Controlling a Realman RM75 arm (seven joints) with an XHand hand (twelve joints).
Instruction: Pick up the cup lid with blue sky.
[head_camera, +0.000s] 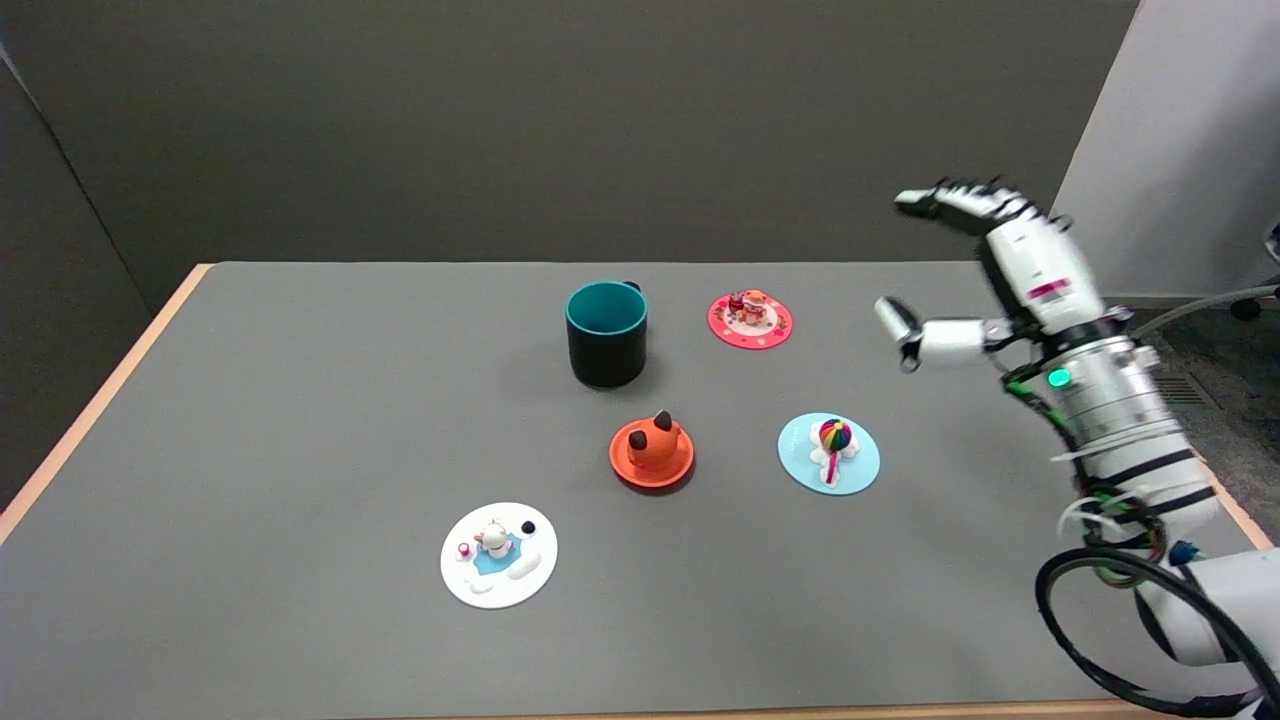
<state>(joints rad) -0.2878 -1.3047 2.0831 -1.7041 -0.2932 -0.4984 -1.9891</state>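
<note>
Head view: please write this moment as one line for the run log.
right hand: raised, fingers apart, holds nothing | light blue lid: on table, untouched | stage: before grasp

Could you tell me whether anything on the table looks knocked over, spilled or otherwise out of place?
Nothing stands out. The dark mug with the teal inside stands upright, and the pink lid, the orange lid, the light blue lid with the balloon figure and the white lid all lie flat, apart from one another. The right hand hovers open, holding nothing.
</note>
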